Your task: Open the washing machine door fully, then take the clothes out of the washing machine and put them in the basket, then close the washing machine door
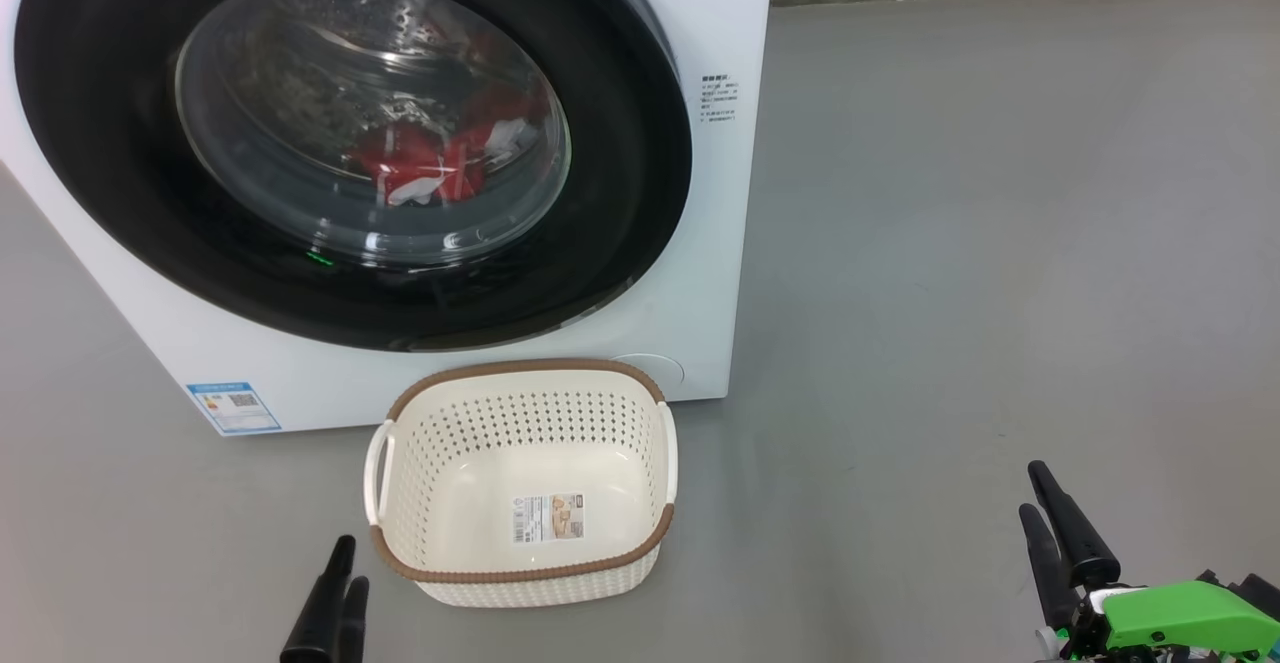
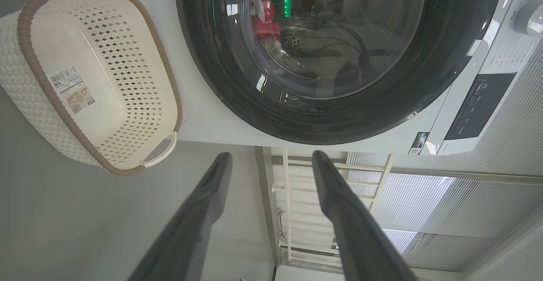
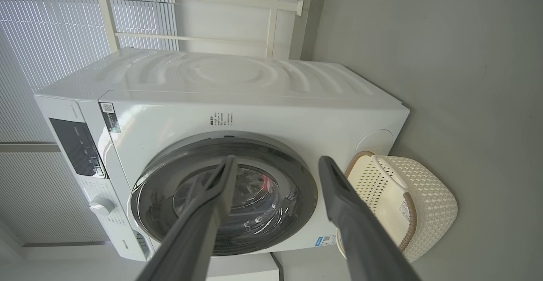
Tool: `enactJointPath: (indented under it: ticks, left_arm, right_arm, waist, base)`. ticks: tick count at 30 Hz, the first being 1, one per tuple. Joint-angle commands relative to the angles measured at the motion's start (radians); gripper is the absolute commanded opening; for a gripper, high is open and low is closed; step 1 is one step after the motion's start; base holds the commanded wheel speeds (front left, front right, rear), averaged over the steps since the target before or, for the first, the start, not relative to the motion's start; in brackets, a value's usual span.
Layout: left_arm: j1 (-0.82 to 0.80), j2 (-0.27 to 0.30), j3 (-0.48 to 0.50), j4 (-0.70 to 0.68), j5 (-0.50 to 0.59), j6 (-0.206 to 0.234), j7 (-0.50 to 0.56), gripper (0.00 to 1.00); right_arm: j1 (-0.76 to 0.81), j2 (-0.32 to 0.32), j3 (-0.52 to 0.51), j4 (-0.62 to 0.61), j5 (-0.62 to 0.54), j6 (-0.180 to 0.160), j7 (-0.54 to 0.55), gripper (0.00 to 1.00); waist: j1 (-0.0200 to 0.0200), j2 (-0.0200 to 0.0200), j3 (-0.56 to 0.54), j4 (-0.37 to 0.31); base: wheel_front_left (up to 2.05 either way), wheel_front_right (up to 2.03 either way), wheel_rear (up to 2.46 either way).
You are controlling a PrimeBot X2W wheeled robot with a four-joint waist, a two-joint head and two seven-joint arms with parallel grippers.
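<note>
left gripper (image 1: 349,563): long dark tapered fingers (image 1: 322,615) | right gripper (image 1: 1031,489): same, green wrist shell (image 1: 1180,615), perhaps white trim

The head view looks steeply down from close by at the lower front of the washing machine (image 1: 720,243) and the basket (image 1: 520,366) before it. The left wrist view, rolled so the floor (image 2: 63,230) stands at its left, faces the washing machine door (image 2: 212,82) from near; the right wrist view, rolled oppositely, sits farther back and takes in the whole machine. All 3 share door and basket.
</note>
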Motion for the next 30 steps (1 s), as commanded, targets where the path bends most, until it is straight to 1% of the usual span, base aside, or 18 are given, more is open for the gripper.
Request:
enactJointPath:
  ticks: [1,6,13,25,29,30]
  left_arm:
    - [-0.044,0.009,-0.005,-0.020,0.007,-0.001,-0.007,1.00]
    - [-0.060,0.014,-0.026,-0.020,0.033,-0.001,-0.023,1.00]
    - [-0.078,0.015,-0.034,-0.021,0.109,-0.002,-0.043,1.00]
    - [-0.105,0.016,-0.058,-0.030,0.275,-0.002,-0.079,1.00]
    - [-0.113,0.017,-0.070,-0.036,0.336,0.005,-0.091,1.00]
    - [-0.113,0.017,-0.070,-0.036,0.336,0.005,-0.091,1.00]
  right_arm:
    - [-0.043,-0.015,0.009,-0.028,-0.014,0.000,-0.007,1.00]
    - [-0.054,-0.021,0.026,-0.030,-0.032,0.000,-0.024,1.00]
    - [-0.072,-0.032,0.049,-0.030,-0.079,0.000,-0.046,1.00]
    - [-0.100,-0.039,0.081,-0.030,-0.216,0.000,-0.082,1.00]
    - [-0.109,-0.042,0.091,-0.028,-0.270,0.000,-0.093,1.00]
    - [-0.109,-0.042,0.091,-0.028,-0.270,0.000,-0.093,1.00]
  waist:
    - [0.0000,0.0000,0.001,-0.001]
    - [-0.0004,0.0000,0.003,-0.003]
    - [-0.0004,0.0000,0.005,-0.008]
    - [-0.0005,0.0000,0.008,-0.018]
    - [-0.0005,0.0000,0.008,-0.021]
    - [-0.0005,0.0000,0.008,-0.021]
  base:
    - [0.00,0.00,0.00]
    - [0.00,0.00,0.00]
    - [0.00,0.00,0.00]
    - [0.00,0.00,0.00]
    - [0.00,0.00,0.00]
    - [0.00,0.00,0.00]
